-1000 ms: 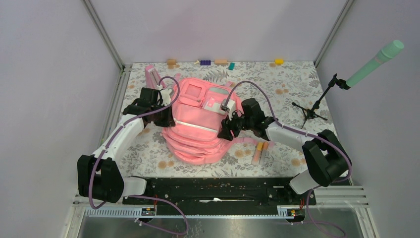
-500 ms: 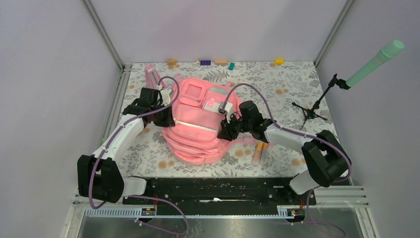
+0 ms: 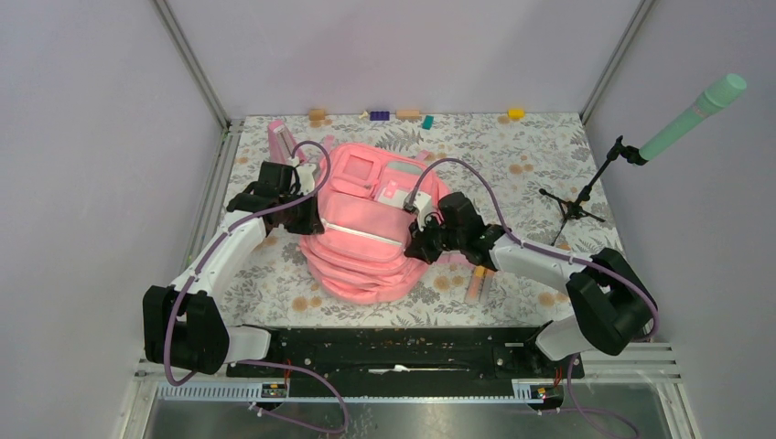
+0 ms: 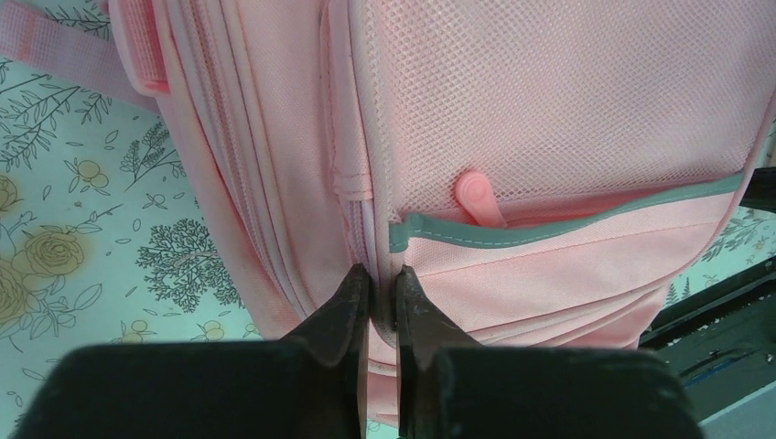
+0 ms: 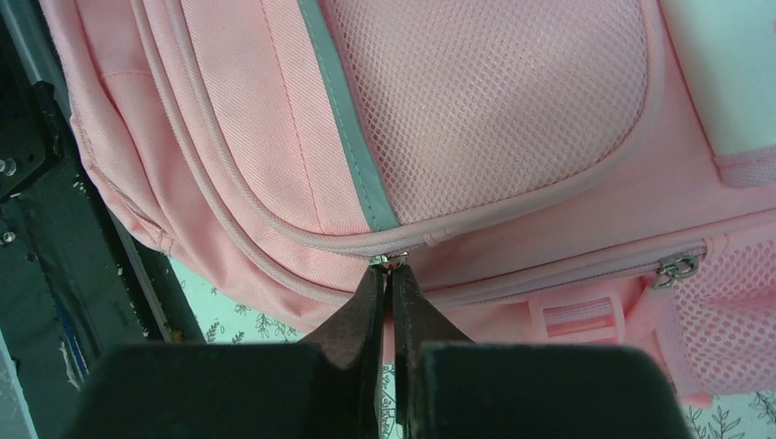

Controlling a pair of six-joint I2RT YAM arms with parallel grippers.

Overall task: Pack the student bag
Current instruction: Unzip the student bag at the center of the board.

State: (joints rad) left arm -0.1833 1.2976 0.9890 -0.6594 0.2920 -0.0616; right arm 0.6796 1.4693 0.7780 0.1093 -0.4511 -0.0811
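The floral-covered table (image 3: pixel 522 155) carried the whole scene, and there in the middle of it lay the student bag (image 3: pixel 366 242), big, pink and slumped front-up between the two arms, its lower end toward the bases.

On the bag's left flank, the left gripper (image 3: pixel 307 215) was pinched tight on a fold of fabric along the side seam. The wrist view showed the left gripper (image 4: pixel 380 274) with its jaws nearly together and a strip of the bag (image 4: pixel 549 110) caught between them. That looked like an anchoring hold.

On the other side, the right gripper (image 3: pixel 417 245) was down on the bag's right edge, jaws closed to a sliver. Up close, the right gripper (image 5: pixel 386 272) sat right on the curved zip line of a front pocket, and the little metal zip pull (image 5: pixel 395 260) appeared to be nipped at the fingertips.

So this read as the opening step: unzip a pocket before anything goes in. The next move would call for a steady drag along the zip's curve while the left side braces. Two orange sticks (image 3: pixel 476 283) waited just beside the right arm.
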